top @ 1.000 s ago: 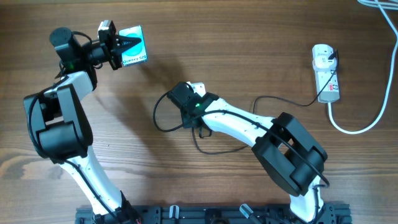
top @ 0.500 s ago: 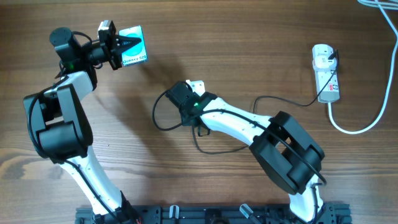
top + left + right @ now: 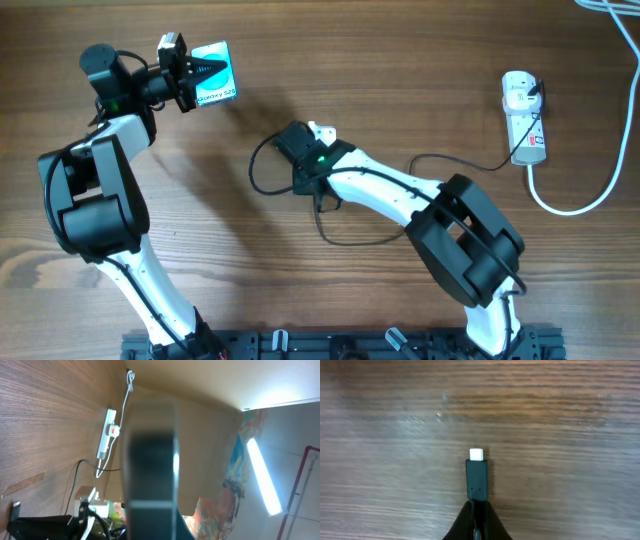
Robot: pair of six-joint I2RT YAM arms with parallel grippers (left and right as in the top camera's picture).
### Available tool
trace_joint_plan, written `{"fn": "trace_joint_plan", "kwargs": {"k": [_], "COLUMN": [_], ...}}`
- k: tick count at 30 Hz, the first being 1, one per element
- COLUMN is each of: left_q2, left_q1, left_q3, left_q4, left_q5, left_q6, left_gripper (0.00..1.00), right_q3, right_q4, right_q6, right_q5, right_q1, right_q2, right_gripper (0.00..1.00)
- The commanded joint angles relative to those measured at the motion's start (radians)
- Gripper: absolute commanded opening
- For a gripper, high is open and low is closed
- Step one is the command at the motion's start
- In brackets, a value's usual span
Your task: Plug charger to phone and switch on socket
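Plug pinched, phone waiting up-left

Got the right gripper (image 3: 476, 512) squeezed shut on the charger (image 3: 476, 480), metal tip poking straight out ahead of the jaws, in line with them. Further out: phone (image 3: 214, 84) up and to the left, clamped in the closed left gripper (image 3: 197, 72), so nearer the right arm's plug than anything else. Versus 1 second back: closed down from half-open, nudged slightly up, dragged the cable loop along. Socket (image 3: 523, 118) way off right, well apart from both.

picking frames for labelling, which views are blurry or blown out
overhead: sharp, evenly lit, soft shadows on the table; left wrist: dark shape near the lens out of focus, ceiling light glaring; right wrist: charger plug crisp, table grain smeared
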Motion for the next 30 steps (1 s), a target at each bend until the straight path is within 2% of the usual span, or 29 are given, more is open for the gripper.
{"fn": "trace_joint_plan", "kwargs": {"k": [1, 6, 17, 24, 30], "left_q2": [-0.001, -0.001, -0.001, -0.001, -0.001], "left_q1": [-0.003, -0.003, -0.008, -0.074, -0.146], "left_q3": [0.021, 0.021, 0.021, 0.018, 0.018], "left_q4": [0.007, 0.007, 0.008, 0.116, 0.127], "left_q5": [0.026, 0.026, 0.026, 0.025, 0.021], "left_q6": [0.024, 0.024, 0.051, 0.053, 0.095], "left_gripper": [0.04, 0.04, 0.04, 0.04, 0.04], "right_q3": [-0.035, -0.035, -0.035, -0.035, -0.037], "right_q4": [0.033, 0.034, 0.022, -0.017, -0.105], "right_q6": [0.037, 0.049, -0.075, -0.211, -0.288], "right_q5": [-0.245, -0.267, -0.275, -0.343, -0.347], "right_q1": [-0.046, -0.083, -0.088, -0.089, -0.119], "right_q2": [0.092, 0.049, -0.143, -0.28, -0.369], "right_gripper": [0.05, 0.05, 0.04, 0.05, 0.04]}}
